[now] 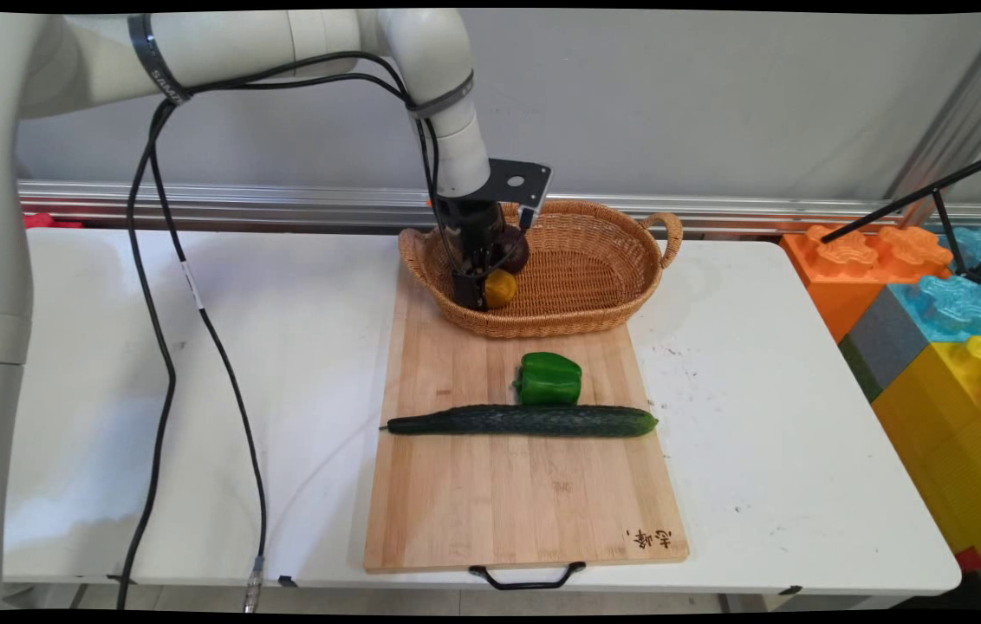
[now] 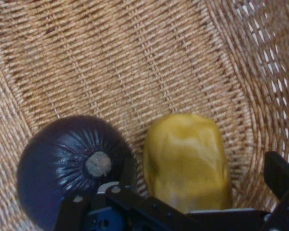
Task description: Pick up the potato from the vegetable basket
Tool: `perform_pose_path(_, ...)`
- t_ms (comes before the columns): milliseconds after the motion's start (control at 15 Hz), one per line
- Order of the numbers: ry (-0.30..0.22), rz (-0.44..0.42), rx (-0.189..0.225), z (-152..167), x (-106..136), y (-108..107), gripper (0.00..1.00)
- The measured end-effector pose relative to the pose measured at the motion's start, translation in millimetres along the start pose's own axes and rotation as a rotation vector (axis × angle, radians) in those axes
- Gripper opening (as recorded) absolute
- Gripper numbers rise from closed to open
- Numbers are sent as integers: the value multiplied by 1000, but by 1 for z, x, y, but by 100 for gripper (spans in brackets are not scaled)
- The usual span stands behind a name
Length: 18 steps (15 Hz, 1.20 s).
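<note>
My gripper [image 1: 477, 290] reaches down into the left end of a woven wicker basket [image 1: 594, 322]. In the hand view the gripper [image 2: 197, 180] stands open, its fingers on either side of a yellow pepper-like vegetable [image 2: 188, 159] lying on the basket's weave [image 2: 135, 62]. A gap shows between the vegetable and the right finger [image 2: 279, 173]. A round dark purple vegetable [image 2: 62, 168] with a pale stem scar lies just left of the left finger. In the main view the yellow vegetable [image 1: 501, 288] sits by the fingertips, with the purple one [image 1: 513, 250] behind it.
The basket rests on the far end of a wooden cutting board [image 1: 525, 511]. A green bell pepper [image 1: 549, 379] and a long cucumber [image 1: 525, 420] lie on the board's middle. Big coloured foam blocks [image 1: 932, 303] and a black tripod leg [image 1: 932, 195] stand at the right.
</note>
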Motion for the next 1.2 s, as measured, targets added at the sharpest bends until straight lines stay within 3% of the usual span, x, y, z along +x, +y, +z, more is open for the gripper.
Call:
perform_pose_path(467, 48, -23, 31, 7, 12, -11, 100)
perform_pose_path(1200, -7, -102, 55, 8, 4, -5, 100)
